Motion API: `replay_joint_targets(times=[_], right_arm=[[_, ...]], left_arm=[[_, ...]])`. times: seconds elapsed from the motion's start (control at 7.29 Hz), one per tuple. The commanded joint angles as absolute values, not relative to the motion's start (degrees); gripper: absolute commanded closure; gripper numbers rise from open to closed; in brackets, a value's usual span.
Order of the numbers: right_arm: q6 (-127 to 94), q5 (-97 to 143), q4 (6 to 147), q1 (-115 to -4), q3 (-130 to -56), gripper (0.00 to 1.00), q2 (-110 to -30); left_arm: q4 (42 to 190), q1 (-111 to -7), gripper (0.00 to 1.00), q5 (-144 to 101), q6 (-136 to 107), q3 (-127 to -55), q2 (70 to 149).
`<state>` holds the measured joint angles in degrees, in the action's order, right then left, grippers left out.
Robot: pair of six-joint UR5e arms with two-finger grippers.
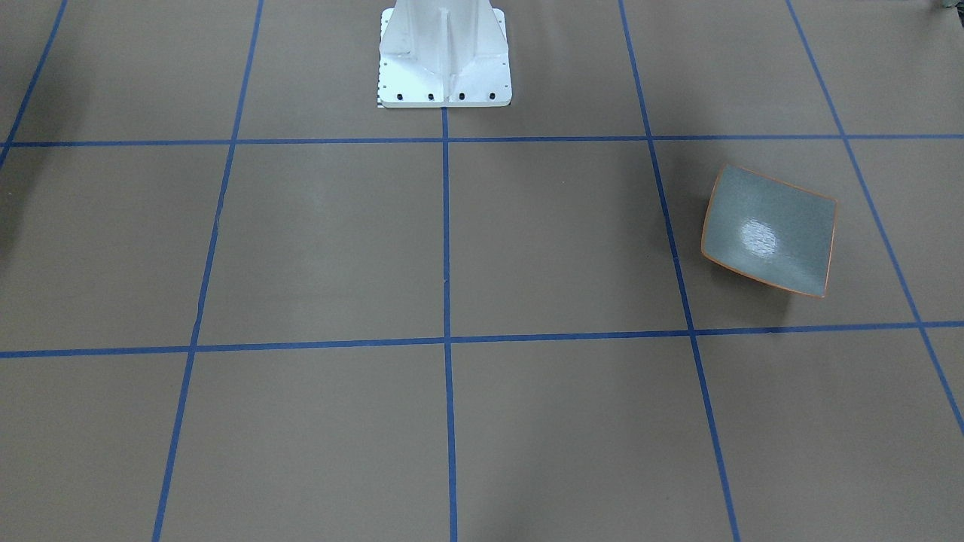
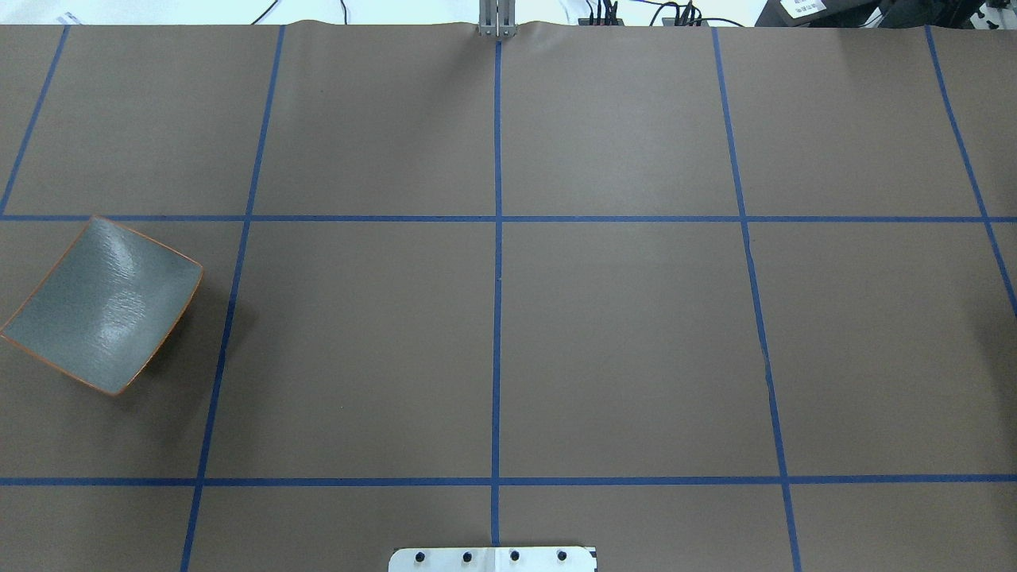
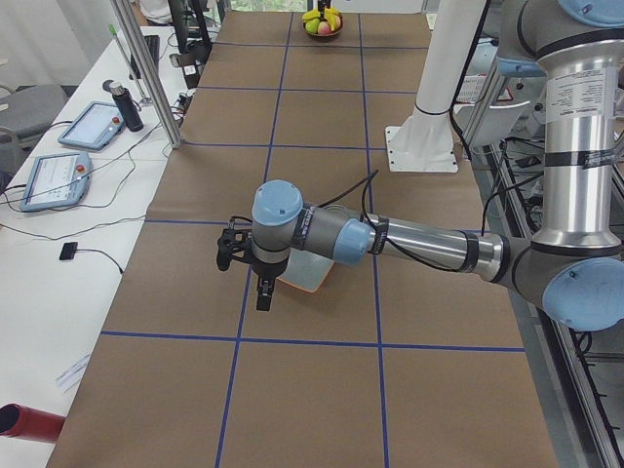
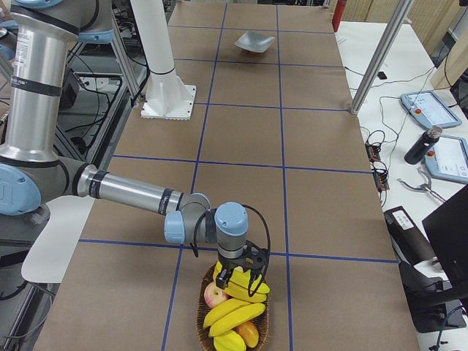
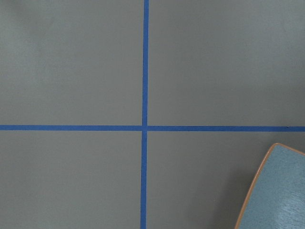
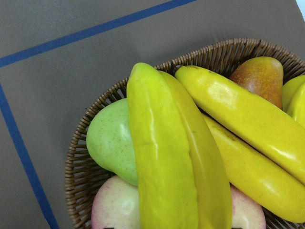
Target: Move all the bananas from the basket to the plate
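1. Hovering with the right pincer (image 4: 241, 276) just above the bananas (image 6: 162, 157), heaped in the basket (image 6: 78, 162) at the right end of the worktop (image 2: 620, 342). Impossible to tell from the side view whether open or clamped on anything.
2. Sharing that basket with a green pear (image 6: 112, 143), an apple (image 6: 114, 210) and a reddish pear (image 6: 259, 76). Lying on top of them, crossing one another.
3. Waiting at the opposite end with the left pincer (image 3: 255, 278), close by the plate (image 2: 103, 306). Equally impossible to read as open or shut.
4. Looking at a bare plate, well apart from the basket. Judging this as the opening pick: the reach stage, with no fruit lifted out yet.
5. Next up, most likely: dropping onto the topmost banana, straddling it across its width near the middle, closing, then lifting clear of the wicker rim without dragging the neighbours along.
6. After that, a long carry across the worktop, or perhaps a hand-over to the left side, given how far apart basket and plate sit.
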<state>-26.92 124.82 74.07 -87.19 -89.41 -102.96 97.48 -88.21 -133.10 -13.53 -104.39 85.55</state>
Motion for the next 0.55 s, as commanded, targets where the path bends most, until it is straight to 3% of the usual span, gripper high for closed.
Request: replay_joint_targets(times=[0.0, 0.41], right_arm=[[-26.98, 124.89, 74.09, -87.19, -89.30, 0.15, -102.92], [-26.98, 124.98, 74.09, -87.10, -89.30, 0.19, -102.92]], left_arm=[[97.47, -88.24, 0.00, -133.15, -13.54, -104.59, 85.52], [97.47, -88.24, 0.00, -133.15, -13.54, -104.59, 85.52]])
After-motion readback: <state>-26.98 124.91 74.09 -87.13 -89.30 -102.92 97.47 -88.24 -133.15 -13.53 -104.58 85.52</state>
